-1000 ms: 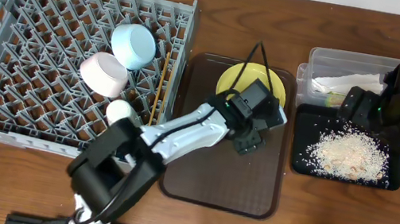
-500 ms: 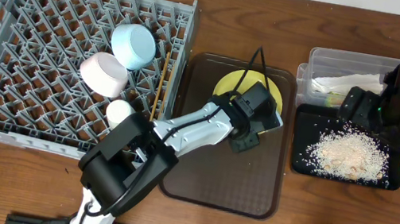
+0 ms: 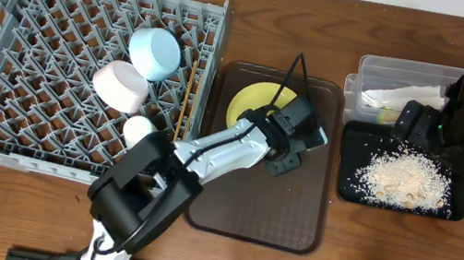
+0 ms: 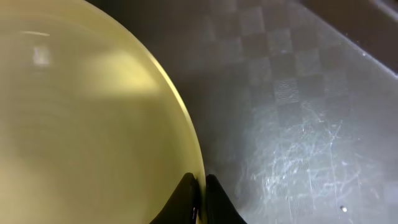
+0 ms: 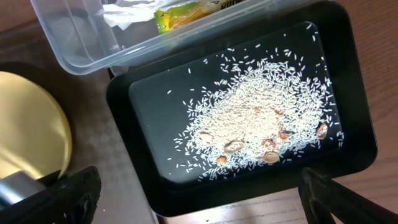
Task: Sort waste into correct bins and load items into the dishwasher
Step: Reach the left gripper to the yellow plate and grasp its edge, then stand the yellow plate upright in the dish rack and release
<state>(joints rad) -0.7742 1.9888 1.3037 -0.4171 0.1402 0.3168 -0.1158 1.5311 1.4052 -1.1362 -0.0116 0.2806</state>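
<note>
Yellow plate [image 3: 250, 105] sits over the far half of the brown serving tray [image 3: 258, 204], and the left hand [image 4: 199, 198] is closed on it: the left wrist view shows the two dark fingertips pinching the plate's rim between them at its near edge. Whether the plate rests flat on the tray or is raised off it cannot be told. From overhead, the hand's body covers the plate's right side.

The right hand [image 5: 199, 202] hangs above the black tray [image 3: 346, 162] with its fingers spread wide apart, holding nothing. That tray holds a loose heap of whitish rice [image 5: 261, 121] with a few brownish bits in it. Touching its far edge stands the clear plastic tub [image 3: 358, 80], which holds a crumpled white napkin [image 5: 127, 9] and a green-and-yellow wrapper [image 5: 177, 17].

On the left of the worktop [image 3: 380, 256] stands the grey dish rack [image 3: 55, 9]. In it lie a light blue bowl [image 3: 153, 50], a white-pink bowl [image 3: 121, 84] just beside it, a small white cup [image 3: 139, 127] nearer the front, and wooden chopsticks [image 3: 185, 99] along the rack's right side.
</note>
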